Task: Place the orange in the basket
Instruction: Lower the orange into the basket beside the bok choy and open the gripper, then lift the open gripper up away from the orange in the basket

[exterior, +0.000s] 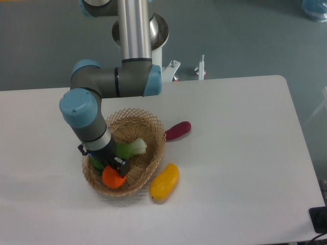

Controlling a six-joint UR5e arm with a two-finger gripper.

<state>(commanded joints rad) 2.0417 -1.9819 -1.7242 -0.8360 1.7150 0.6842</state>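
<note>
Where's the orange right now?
The orange sits inside the basket near its front rim, at the gripper, beside a green vegetable and left of the yellow fruit on the table.

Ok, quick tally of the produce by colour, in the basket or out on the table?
Orange: 1, the orange, in the basket under the tool
Green: 1, a leafy vegetable, in the basket
Purple: 1, an oblong vegetable, on the table
Yellow: 1, a mango-like fruit, on the table
Total: 4
</note>
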